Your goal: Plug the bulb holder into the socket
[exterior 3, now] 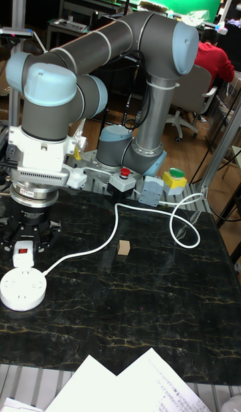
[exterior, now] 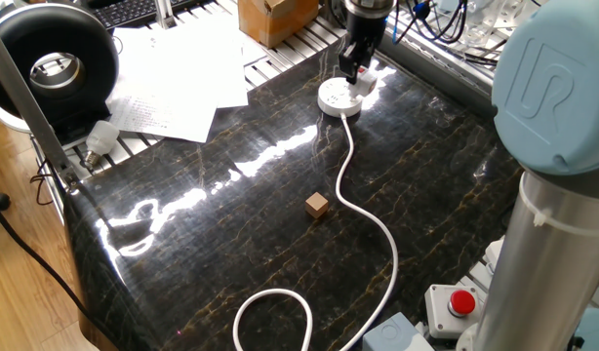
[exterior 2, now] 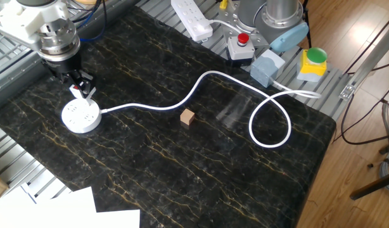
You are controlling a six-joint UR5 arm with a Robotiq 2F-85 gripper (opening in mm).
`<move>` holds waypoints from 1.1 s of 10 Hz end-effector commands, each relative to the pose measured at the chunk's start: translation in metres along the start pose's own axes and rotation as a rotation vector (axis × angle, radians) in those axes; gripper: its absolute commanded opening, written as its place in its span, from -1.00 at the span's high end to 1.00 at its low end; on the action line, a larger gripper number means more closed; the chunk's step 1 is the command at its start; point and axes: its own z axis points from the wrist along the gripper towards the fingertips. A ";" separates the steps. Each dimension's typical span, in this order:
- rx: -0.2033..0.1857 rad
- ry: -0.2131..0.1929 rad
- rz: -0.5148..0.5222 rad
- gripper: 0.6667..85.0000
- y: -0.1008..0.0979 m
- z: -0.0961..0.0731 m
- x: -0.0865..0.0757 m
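The bulb holder (exterior 3: 22, 254), a small white box with a red patch, is held upright between the black fingers of my gripper (exterior 3: 24, 250). It hangs just above the far edge of the round white socket (exterior 3: 23, 289), and I cannot tell whether they touch. In the other fixed view the bulb holder (exterior 2: 78, 89) sits under the gripper (exterior 2: 74, 81), right behind the socket (exterior 2: 81, 116). In one fixed view the gripper (exterior: 351, 68) stands over the socket (exterior: 339, 97) at the table's far edge. The socket's white cord (exterior: 353, 185) snakes across the table.
A small brown wooden cube (exterior 2: 187, 116) lies beside the cord mid-table. A white power strip (exterior 2: 191, 18), red button box (exterior 2: 243, 39) and green button (exterior 2: 315, 56) stand by the arm's base. Loose papers (exterior: 182, 78) and a white light bulb (exterior: 101, 136) lie off the dark table top.
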 end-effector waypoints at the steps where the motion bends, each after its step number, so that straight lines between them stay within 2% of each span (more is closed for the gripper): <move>1: -0.006 -0.023 0.011 0.99 0.003 0.001 -0.006; 11: -0.020 -0.049 0.023 0.99 0.009 0.004 -0.005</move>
